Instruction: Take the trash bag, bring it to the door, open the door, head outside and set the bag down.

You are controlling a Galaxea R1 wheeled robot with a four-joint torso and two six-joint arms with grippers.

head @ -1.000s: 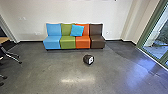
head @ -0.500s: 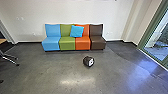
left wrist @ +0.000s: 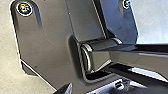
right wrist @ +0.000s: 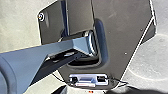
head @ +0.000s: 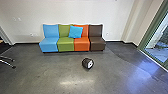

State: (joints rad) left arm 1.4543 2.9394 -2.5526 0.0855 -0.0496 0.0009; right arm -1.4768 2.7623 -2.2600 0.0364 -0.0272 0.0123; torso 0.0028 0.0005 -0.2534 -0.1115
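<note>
Along a pale wall [head: 75, 11], a row of four coloured seats [head: 65, 44] is standing, with a blue cushion [head: 75, 32] leaning on its backs. In front of them, on the grey floor [head: 35, 77], a small black bundle [head: 86, 63] with a white patch is lying; I am taking it for the trash bag. It is looking rounded, so probably it will be handling soft and rather light, and thin film could be slipping or tearing. A gathered neck would be giving the safest hold, but I am not managing to find one. About the left claw [left wrist: 93, 90] and the right claw [right wrist: 94, 91], I cannot tell whether they are standing apart or together.
</note>
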